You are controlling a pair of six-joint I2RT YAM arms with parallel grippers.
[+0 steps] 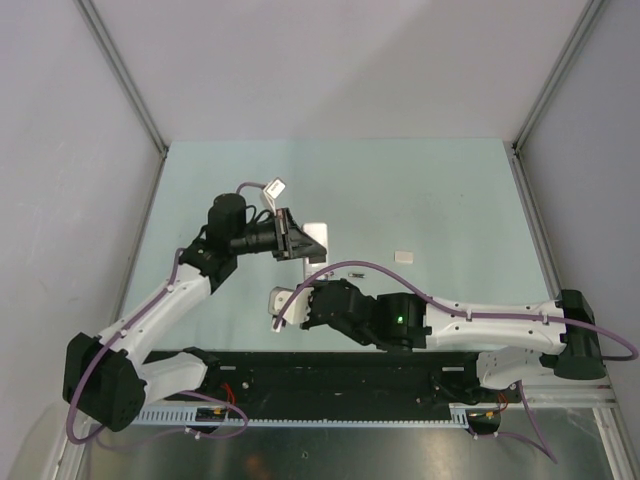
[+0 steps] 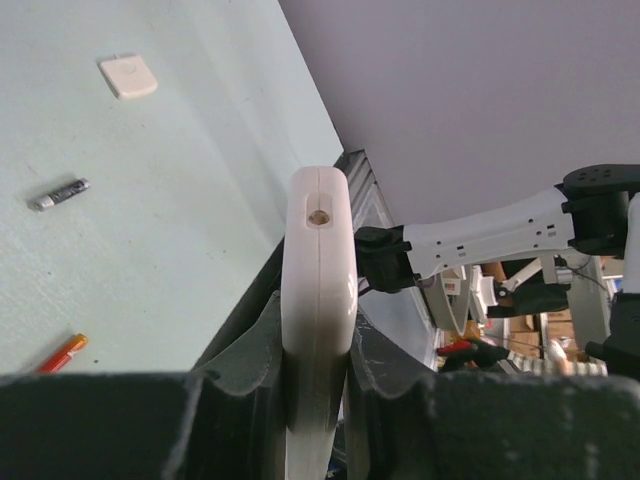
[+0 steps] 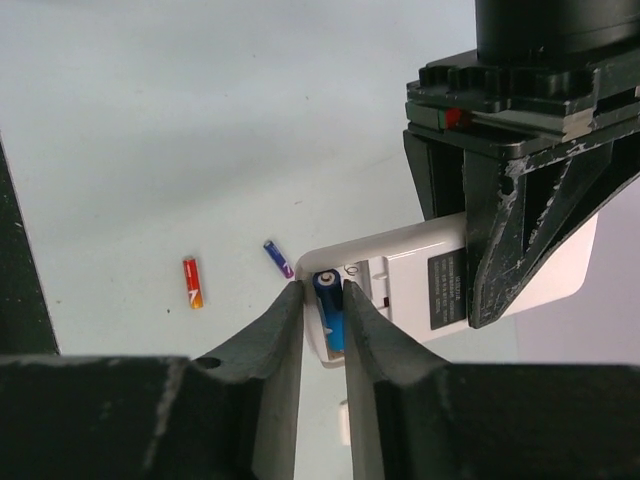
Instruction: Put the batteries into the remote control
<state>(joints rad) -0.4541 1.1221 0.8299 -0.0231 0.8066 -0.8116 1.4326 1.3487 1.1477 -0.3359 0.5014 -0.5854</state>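
Left gripper (image 2: 318, 322) clamps the slim white plastic remote control (image 2: 318, 240). Right gripper (image 3: 322, 290) flanks the bright-blue cylindrical battery (image 3: 330, 312) mid-barrel. Looks light and slippery. Pinching? Can't tell.

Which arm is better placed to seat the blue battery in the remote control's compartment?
Right: the right gripper flanks the blue battery, already at the remote control; the left gripper is shut on that remote.

Left arm (image 1: 170, 295) reaches forward, wrist turned right; left claw (image 2: 318, 345) clamped on the remote control (image 2: 318, 250). Right arm (image 1: 480, 318) extends leftward, low. Right claw (image 3: 322, 300) fingers narrowly parted, flanking the bright blue battery (image 3: 330, 315); grip undetermined.
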